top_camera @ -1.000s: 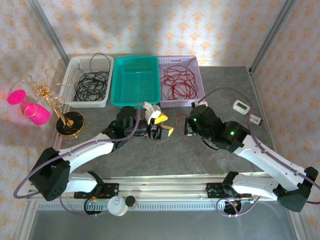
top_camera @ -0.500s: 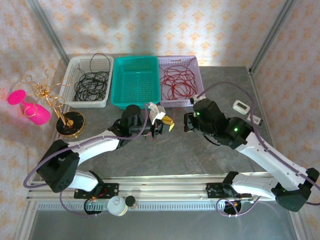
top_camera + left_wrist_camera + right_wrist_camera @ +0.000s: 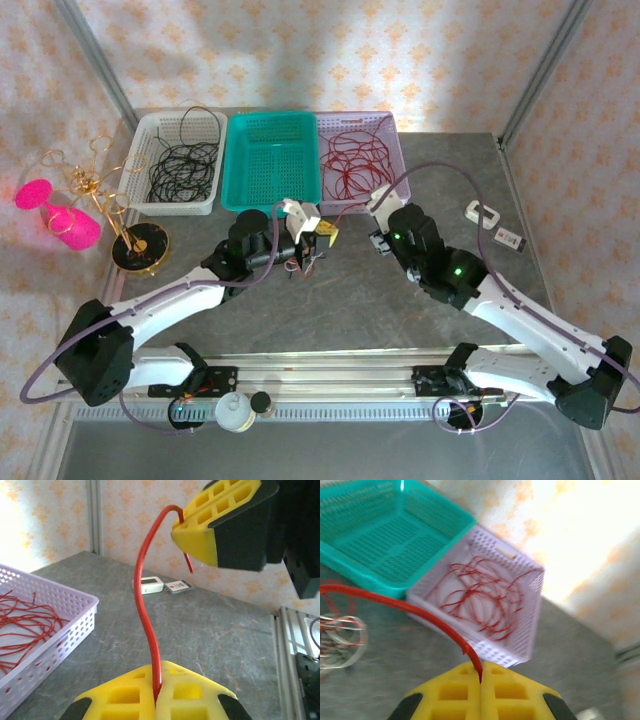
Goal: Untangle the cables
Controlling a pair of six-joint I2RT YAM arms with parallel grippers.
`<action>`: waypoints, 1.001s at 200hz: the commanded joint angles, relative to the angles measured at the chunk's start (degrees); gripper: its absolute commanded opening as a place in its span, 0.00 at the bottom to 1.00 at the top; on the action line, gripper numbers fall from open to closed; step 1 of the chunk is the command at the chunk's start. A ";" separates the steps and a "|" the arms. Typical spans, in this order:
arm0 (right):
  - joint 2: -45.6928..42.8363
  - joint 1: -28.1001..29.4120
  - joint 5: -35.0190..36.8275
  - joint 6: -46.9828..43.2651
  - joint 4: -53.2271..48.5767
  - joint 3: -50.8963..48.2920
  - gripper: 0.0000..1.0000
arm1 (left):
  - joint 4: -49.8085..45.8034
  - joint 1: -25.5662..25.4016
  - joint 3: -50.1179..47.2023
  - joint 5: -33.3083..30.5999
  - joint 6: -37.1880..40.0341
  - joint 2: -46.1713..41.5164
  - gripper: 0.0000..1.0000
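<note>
left gripper (image 3: 156,692) and right gripper (image 3: 481,672) both clamped on red cable (image 3: 142,580); imo pull apart slow, feed toward lilac basket (image 3: 495,652); watch snags

Red cable (image 3: 140,590); teal basket (image 3: 270,160); lilac basket (image 3: 356,117)

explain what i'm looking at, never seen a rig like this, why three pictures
Two robot arms are bolted at the near edge of a grey table. One picture looks down from above; the other two come from a camera on each wrist. Each arm ends in a yellow two-finger end effector. The left end effector and the right end effector are both shut on one red cable running between them. At the back: a white basket of black cables, a teal basket, a lilac basket of red cables.
</note>
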 commanded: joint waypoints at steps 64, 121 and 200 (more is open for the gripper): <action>-1.40 -4.01 3.82 -48.26 7.16 0.14 0.00 | -3.52 -0.20 -3.07 -22.40 2.18 -6.58 0.00; 2.35 -9.04 4.71 -67.82 17.27 0.99 0.00 | -10.02 -0.85 -1.46 -20.61 5.68 -5.84 0.00; 4.60 -14.42 0.70 -82.32 23.54 1.78 0.00 | -9.74 -1.19 -3.34 -22.88 5.45 -8.21 0.00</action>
